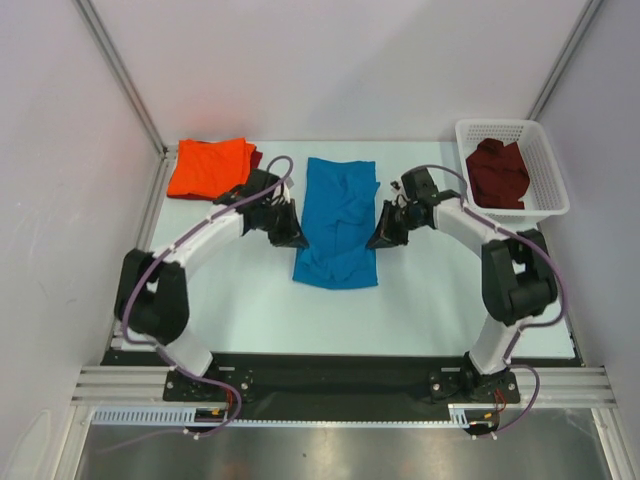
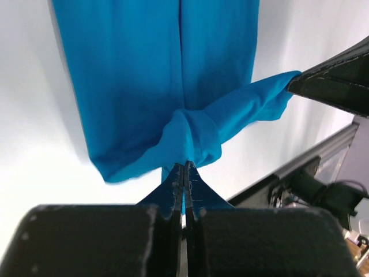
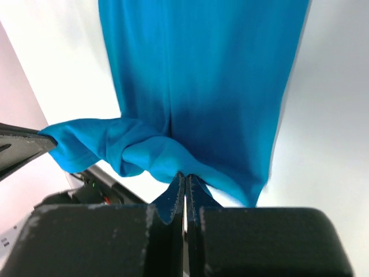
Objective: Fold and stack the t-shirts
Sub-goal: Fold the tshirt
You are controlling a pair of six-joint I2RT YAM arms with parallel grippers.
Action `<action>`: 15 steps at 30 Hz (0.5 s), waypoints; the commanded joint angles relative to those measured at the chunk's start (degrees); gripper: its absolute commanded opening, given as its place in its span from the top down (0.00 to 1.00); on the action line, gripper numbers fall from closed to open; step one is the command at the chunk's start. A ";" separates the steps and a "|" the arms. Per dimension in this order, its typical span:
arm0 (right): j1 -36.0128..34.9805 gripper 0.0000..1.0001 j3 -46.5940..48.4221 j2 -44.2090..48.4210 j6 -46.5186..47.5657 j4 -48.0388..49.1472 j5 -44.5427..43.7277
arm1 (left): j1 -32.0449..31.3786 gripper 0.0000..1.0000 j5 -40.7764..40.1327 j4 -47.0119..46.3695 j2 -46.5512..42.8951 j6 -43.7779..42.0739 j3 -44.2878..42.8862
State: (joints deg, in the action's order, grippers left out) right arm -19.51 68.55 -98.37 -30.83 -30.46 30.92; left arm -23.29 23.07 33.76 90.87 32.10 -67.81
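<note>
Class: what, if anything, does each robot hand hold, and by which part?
Both hold the blue t-shirt. The left hand pinches a bunched fold at the side edge nearest it; the right hand pinches the opposite side edge.

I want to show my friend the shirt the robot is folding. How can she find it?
Find the table with the white basket at its far right. In the middle lies the blue shirt, with the left claw and right claw pinching its sides. It is the only blue one: the orange shirt lies far left, the dark red shirt in the basket.
</note>
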 commanded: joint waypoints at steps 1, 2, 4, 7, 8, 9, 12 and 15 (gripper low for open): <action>1.49 1.00 7.02 -6.03 3.93 -1.36 1.60 | 1.49 1.00 1.27 0.17 6.39 -3.44 -7.41; 1.58 1.00 9.64 -7.53 3.93 -1.45 1.86 | 1.67 1.00 1.36 0.43 7.64 -3.71 -9.95; 2.10 1.00 11.77 -10.43 3.93 -1.97 1.69 | 2.54 1.00 2.06 1.05 11.24 -4.15 -11.98; 3.16 1.00 15.20 -13.16 3.67 -2.15 1.78 | 3.77 1.00 3.20 0.70 14.15 -3.80 -14.71; 3.33 1.00 15.81 -13.69 3.67 -2.06 2.04 | 4.04 1.00 3.56 0.52 14.86 -3.62 -15.76; 3.51 1.00 17.30 -15.35 3.67 -1.97 2.22 | 4.48 1.00 4.34 0.52 15.65 -3.62 -16.38; 3.69 1.00 19.85 -17.64 4.20 -3.11 2.57 | 4.83 1.00 5.23 1.04 18.55 -3.62 -19.11; 3.95 1.00 21.79 -19.49 4.11 -4.08 2.13 | 5.01 1.00 5.32 1.75 20.75 -3.88 -21.39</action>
State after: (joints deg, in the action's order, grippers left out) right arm -15.97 87.09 -116.57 -28.14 -32.82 32.29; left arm -18.74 26.26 35.20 110.26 29.85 -85.30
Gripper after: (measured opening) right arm 0.010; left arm 0.006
